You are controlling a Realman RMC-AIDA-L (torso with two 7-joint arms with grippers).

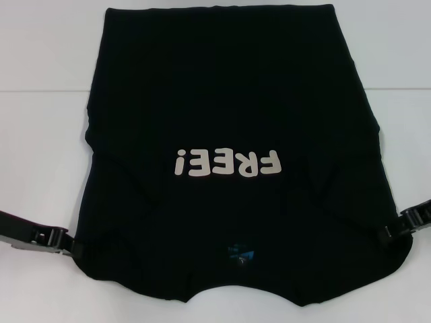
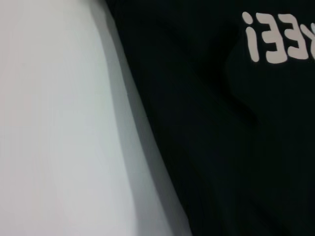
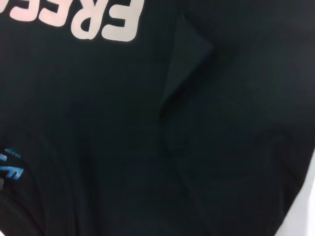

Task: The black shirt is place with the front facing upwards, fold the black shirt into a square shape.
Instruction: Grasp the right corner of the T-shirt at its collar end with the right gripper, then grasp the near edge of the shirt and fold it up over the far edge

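Black shirt (image 1: pixel 229 108) on white table (image 1: pixel 47 81), L pincer (image 1: pixel 67 247), R pincer (image 1: pixel 396 229) at edges, grip unclear

The black shirt (image 1: pixel 222 101) is a plain, unpatterned black, with cream "FREE!" lettering (image 1: pixel 227 163) printed on it. Nearer the robot than the lettering sits a small blue neck label (image 1: pixel 241 253). The table (image 1: pixel 40 101) around the shirt is plain white, and the left gripper (image 1: pixel 67 247) and right gripper (image 1: pixel 394 230), at the shirt's near corners, are black.
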